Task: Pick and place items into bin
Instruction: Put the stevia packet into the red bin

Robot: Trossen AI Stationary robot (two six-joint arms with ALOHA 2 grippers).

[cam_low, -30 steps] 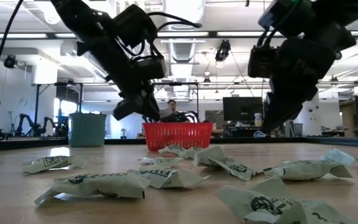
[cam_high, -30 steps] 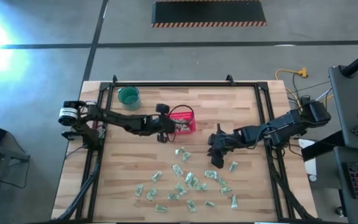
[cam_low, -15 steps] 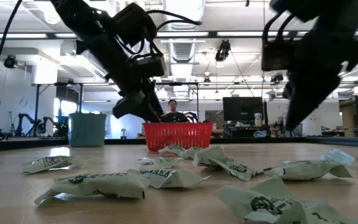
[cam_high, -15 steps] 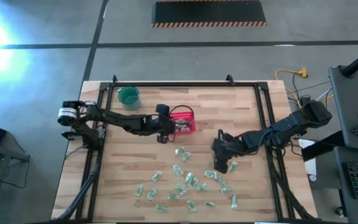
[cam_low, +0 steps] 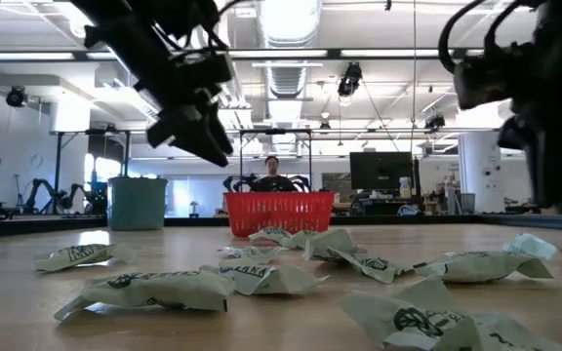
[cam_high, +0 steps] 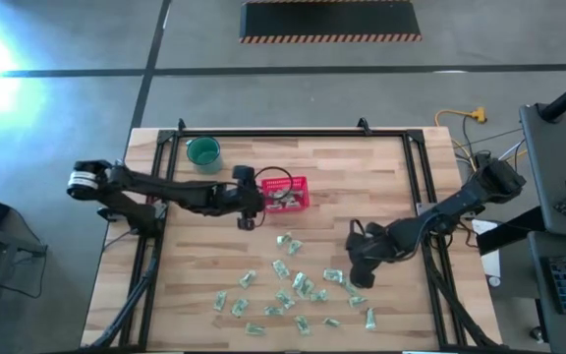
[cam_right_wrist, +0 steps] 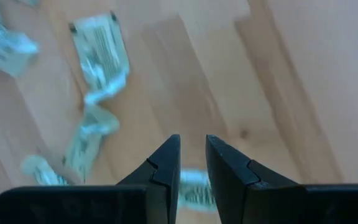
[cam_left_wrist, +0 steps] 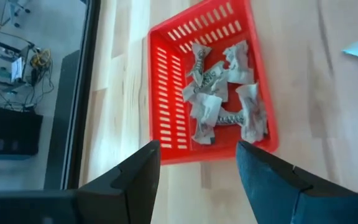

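- Now, far left: the left arm stretches low across the counter [cam_high: 381, 167] from its left edge, past the green cup [cam_high: 203, 151], toward the middle.
- Left claw [cam_high: 247, 196] sits just beside the left side of the red basket [cam_high: 302, 185], raised off the wood, fingers spread, nothing between them. Its wrist view looks down into the basket [cam_left_wrist: 166, 81], where several packets [cam_left_wrist: 219, 93] lie piled.
- Step for this arm, I'd judge: a drop-off done, claw released and empty. Next it calls for swinging toward the loose pile in front and picking another packet.
- Middle: loose packets [cam_high: 285, 285] are scattered on the front half of the counter, well apart from the basket; most are not in yet, so the task looks early to midway.
- Right: the right arm reaches in from the right edge, bent down toward the right end of the scatter.
- Right claw [cam_high: 359, 265] is low over the wood, fingers nearly together with a thin gap; a pale packet [cam_right_wrist: 194, 186] shows just past the tips [cam_right_wrist: 166, 155], but I cannot tell if it is gripped.
- Next for this arm, as a guess: if the pinch holds, lift and carry to the basket; if not, open and go again.
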